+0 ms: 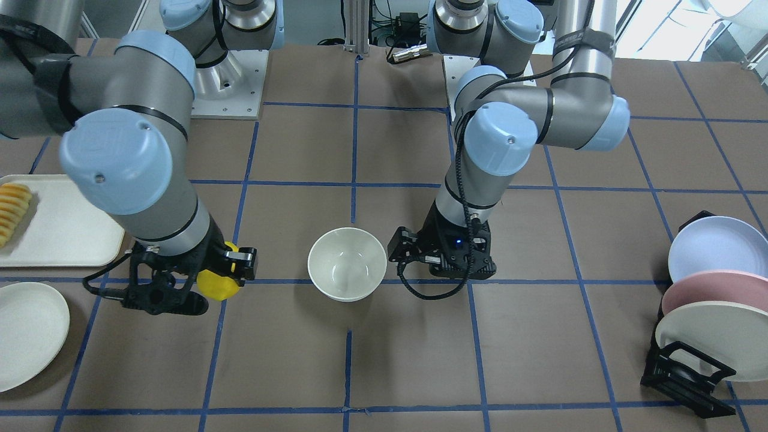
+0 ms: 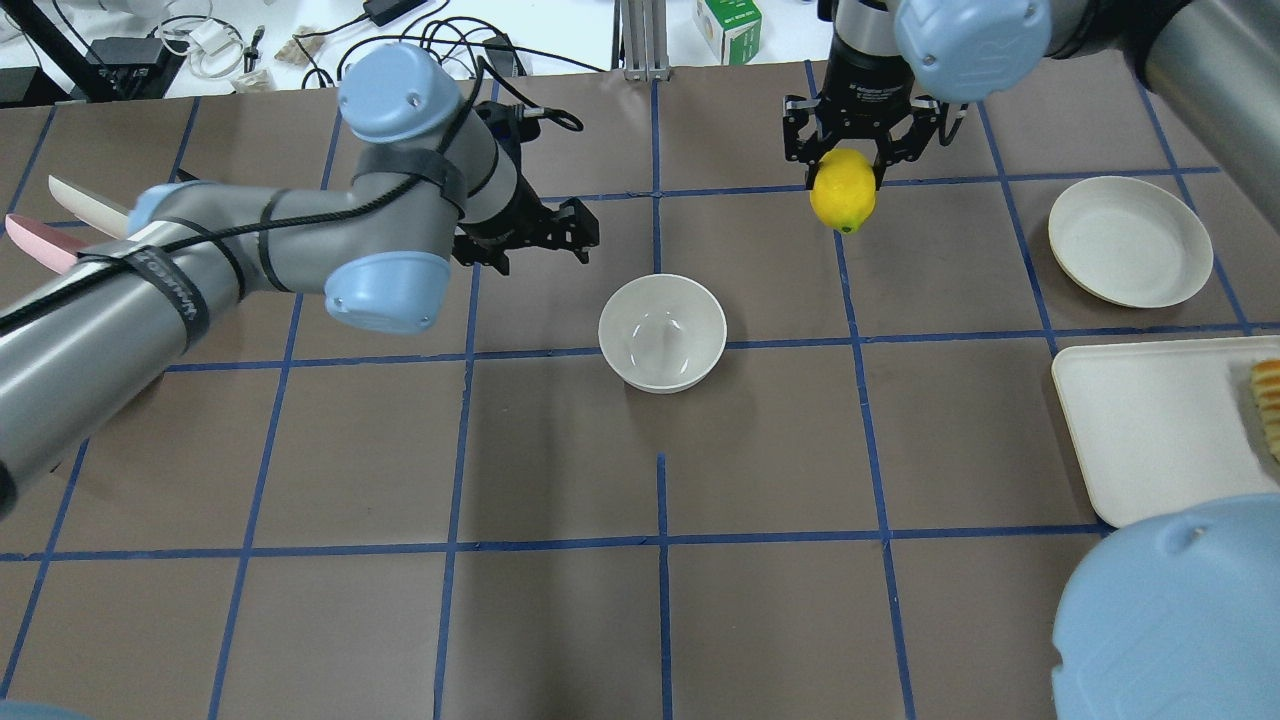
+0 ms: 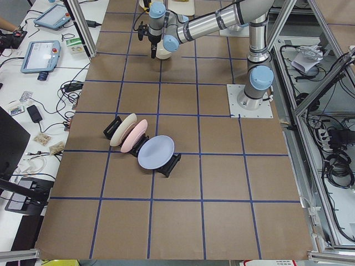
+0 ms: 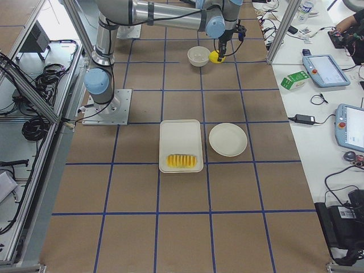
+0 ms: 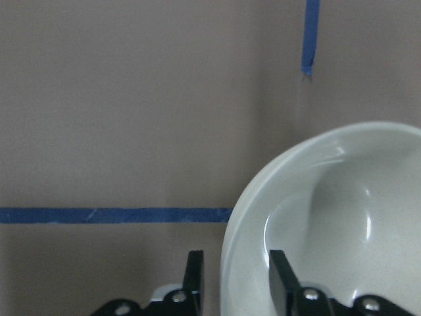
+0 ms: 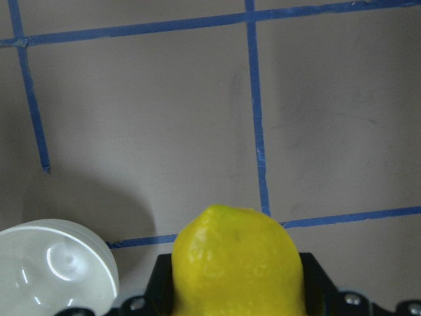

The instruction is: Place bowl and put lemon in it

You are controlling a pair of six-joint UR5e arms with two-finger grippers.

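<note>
The off-white bowl stands upright and empty on the brown table near its middle; it also shows in the overhead view and the left wrist view. My right gripper is shut on the yellow lemon and holds it above the table, off to the bowl's side and apart from it. The lemon fills the bottom of the right wrist view, with the bowl at lower left. My left gripper is open and empty, just beside the bowl's rim, its fingertips apart.
A cream plate and a white tray with ridged orange sliced food lie on my right. A black rack with three standing plates is on my left.
</note>
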